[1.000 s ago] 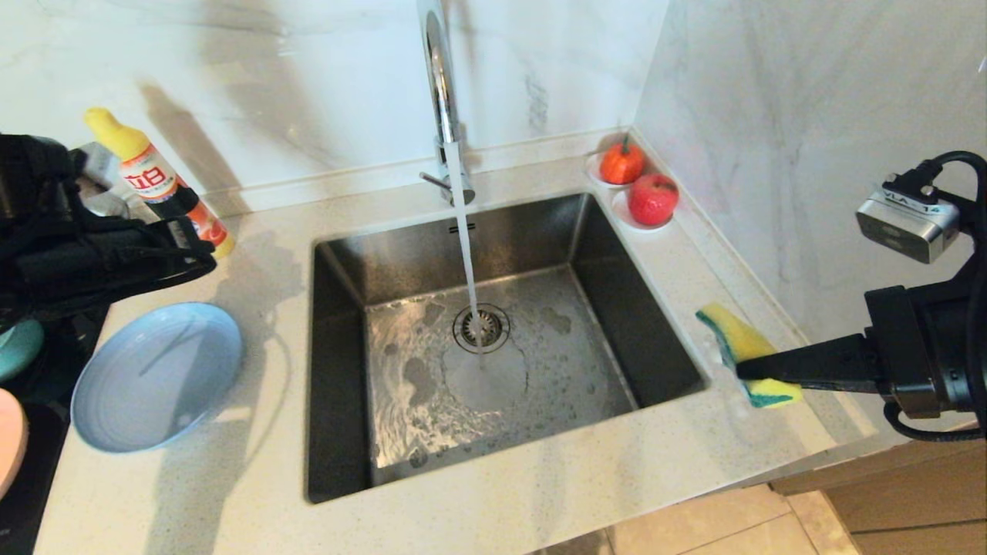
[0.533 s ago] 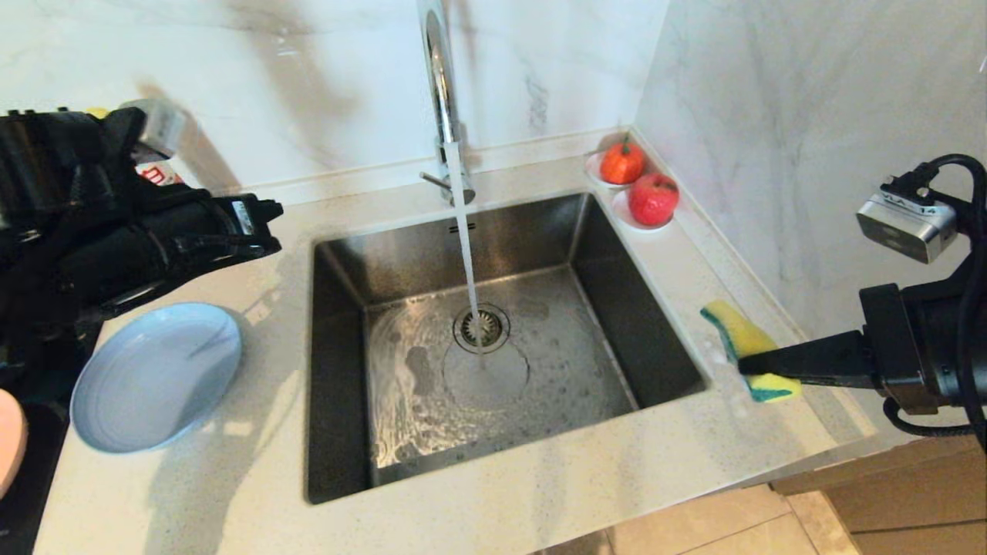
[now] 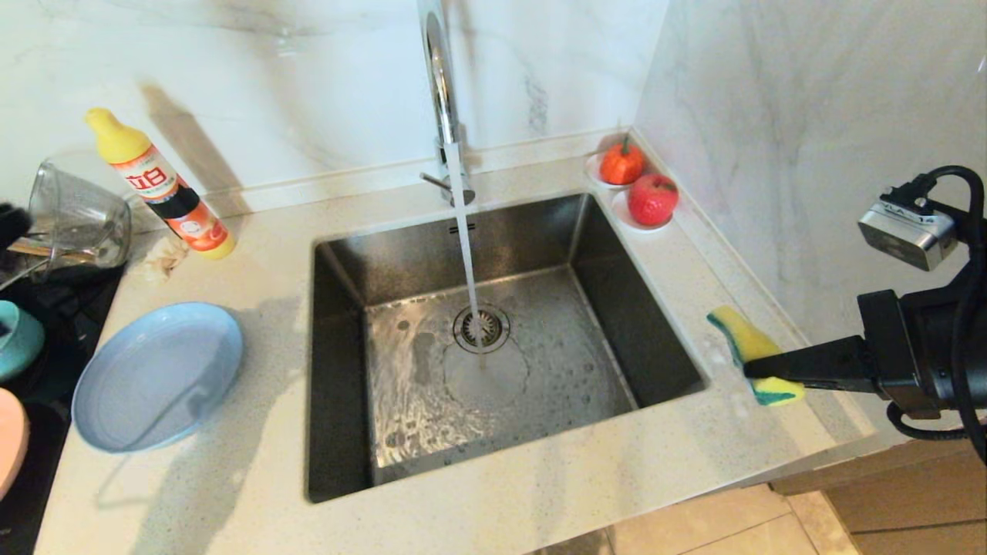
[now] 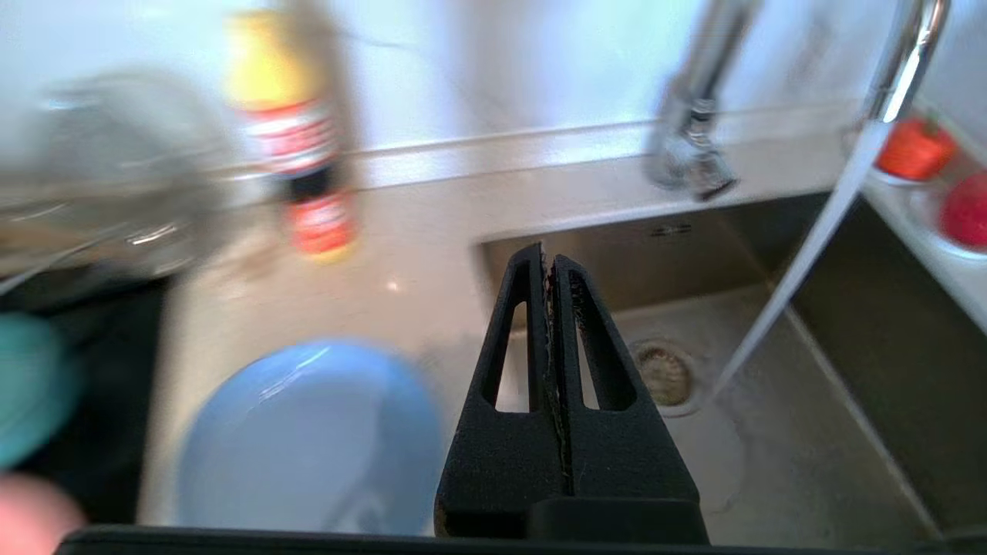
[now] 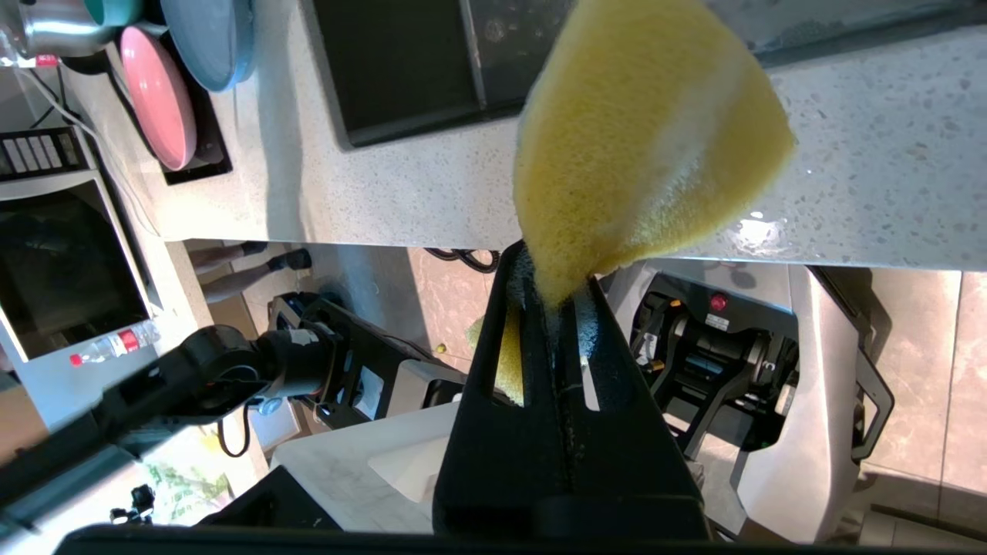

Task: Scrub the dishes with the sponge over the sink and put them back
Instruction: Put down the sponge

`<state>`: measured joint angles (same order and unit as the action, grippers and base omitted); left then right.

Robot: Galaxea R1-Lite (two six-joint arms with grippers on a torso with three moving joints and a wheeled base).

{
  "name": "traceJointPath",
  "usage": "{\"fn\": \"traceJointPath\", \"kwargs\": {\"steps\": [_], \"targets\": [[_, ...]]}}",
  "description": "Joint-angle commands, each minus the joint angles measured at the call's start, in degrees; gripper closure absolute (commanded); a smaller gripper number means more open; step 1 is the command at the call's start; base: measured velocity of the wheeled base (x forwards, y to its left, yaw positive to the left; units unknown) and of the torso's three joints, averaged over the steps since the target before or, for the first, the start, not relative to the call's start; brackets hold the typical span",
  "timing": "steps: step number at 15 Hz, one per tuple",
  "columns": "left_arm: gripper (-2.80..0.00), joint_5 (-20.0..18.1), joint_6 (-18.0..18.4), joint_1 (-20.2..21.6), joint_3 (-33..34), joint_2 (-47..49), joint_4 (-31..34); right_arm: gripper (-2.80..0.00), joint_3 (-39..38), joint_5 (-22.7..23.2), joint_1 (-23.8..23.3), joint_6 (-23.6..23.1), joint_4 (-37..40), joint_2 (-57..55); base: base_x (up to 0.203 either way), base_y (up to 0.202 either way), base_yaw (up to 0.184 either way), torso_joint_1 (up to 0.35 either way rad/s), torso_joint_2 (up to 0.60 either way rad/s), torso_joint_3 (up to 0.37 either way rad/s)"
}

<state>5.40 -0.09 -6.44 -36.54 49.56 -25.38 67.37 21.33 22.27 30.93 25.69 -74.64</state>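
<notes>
My right gripper (image 3: pixel 752 368) is shut on the yellow sponge (image 3: pixel 739 335), green layer at its edge, held above the counter just right of the sink (image 3: pixel 617 293). In the right wrist view the sponge (image 5: pixel 648 131) bulges out of the pinched fingertips. Water runs from the faucet (image 3: pixel 439 77) onto the drain (image 3: pixel 481 327). The grey-blue plate (image 3: pixel 154 374) lies on the counter left of the sink. The teal bowl (image 3: pixel 15 339) and pink plate (image 3: pixel 9 439) show at the left edge. My left gripper (image 4: pixel 549 262) is shut and empty, raised off to the left, past the plate.
A yellow-capped dish soap bottle (image 3: pixel 158 185) and a clear glass jug (image 3: pixel 73 220) stand at the back left. Two red fruits (image 3: pixel 651 199) sit on small saucers in the back right corner. A marble wall runs along the right. A black surface (image 3: pixel 46 462) lies under the left dishes.
My left arm has pulled back to the left, out of the head view, uncovering the soap bottle and the jug. The right gripper with the sponge has barely shifted.
</notes>
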Motion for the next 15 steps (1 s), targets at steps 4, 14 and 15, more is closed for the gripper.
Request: {"fn": "traceJointPath", "kwargs": {"steps": [4, 14, 15], "targets": [[0.0, 5.16, 0.16, 3.02, 19.08, -35.09, 10.53, 0.0, -1.19, -0.33, -0.04, 0.19, 0.33, 0.64, 0.0, 0.0, 0.0, 0.0, 0.0, 0.0], [0.0, -5.67, 3.32, 5.3, 38.48, -49.65, 20.81, 0.0, -3.98, -4.46, 0.08, -6.03, -0.02, 6.1, 0.0, 0.0, 0.0, 0.0, 0.0, 0.0], [0.0, -5.67, 3.0, 5.3, 38.48, -49.65, 20.81, 0.0, -4.55, -4.46, -0.04, -6.64, -0.02, 6.64, 0.0, 0.0, 0.0, 0.0, 0.0, 0.0]]}}
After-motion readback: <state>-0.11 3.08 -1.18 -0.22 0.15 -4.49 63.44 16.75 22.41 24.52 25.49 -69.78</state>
